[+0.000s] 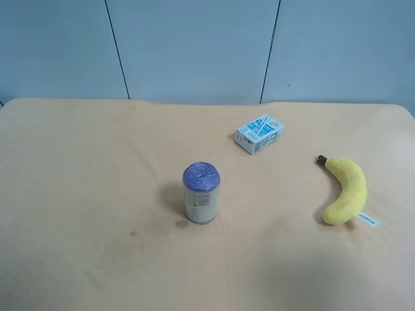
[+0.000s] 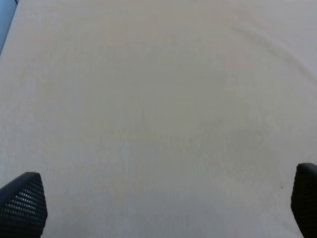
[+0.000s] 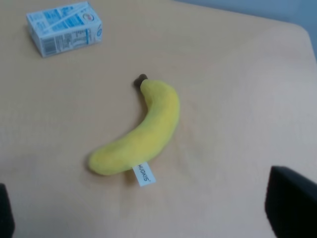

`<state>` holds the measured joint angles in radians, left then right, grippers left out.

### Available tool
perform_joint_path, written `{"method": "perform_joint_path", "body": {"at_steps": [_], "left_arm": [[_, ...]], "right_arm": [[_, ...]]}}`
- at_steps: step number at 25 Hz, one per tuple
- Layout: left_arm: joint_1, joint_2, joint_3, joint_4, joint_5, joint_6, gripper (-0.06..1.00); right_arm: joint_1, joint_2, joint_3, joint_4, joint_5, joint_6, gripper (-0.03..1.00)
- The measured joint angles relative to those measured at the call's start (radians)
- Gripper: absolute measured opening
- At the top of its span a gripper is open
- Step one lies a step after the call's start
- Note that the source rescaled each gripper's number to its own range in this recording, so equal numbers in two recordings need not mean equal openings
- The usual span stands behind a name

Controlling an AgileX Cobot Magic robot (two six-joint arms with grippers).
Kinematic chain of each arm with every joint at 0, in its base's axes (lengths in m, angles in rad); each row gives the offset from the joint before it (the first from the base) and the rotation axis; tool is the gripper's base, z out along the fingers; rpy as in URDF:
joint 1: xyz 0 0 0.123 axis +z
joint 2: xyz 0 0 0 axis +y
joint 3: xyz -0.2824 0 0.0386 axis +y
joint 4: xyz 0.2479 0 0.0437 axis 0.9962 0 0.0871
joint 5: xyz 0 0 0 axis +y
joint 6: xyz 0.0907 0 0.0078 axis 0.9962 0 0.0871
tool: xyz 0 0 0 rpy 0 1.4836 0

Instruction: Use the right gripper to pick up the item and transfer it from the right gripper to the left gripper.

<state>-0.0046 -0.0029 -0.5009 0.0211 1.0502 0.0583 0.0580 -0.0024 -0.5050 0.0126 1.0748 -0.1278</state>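
A yellow plush banana with a dark stem and a white tag lies on the tan table at the exterior high view's right. In the right wrist view the banana lies ahead of my right gripper. That gripper is open and empty, with only its dark fingertips showing at the frame's corners. My left gripper is open and empty over bare table, its fingertips wide apart. Neither arm shows in the exterior high view.
A small blue-and-white carton lies behind the middle of the table; it also shows in the right wrist view. A can with a purple top stands upright at the centre. A blue wall is at the back.
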Motion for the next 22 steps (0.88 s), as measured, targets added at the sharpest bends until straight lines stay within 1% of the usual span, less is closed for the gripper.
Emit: {"method": "perform_joint_path", "body": {"at_steps": [22], "left_arm": [[0.000,0.000,0.000,0.000,0.000,0.000,1.00]], "right_arm": [[0.000,0.000,0.000,0.000,0.000,0.000,1.00]]}}
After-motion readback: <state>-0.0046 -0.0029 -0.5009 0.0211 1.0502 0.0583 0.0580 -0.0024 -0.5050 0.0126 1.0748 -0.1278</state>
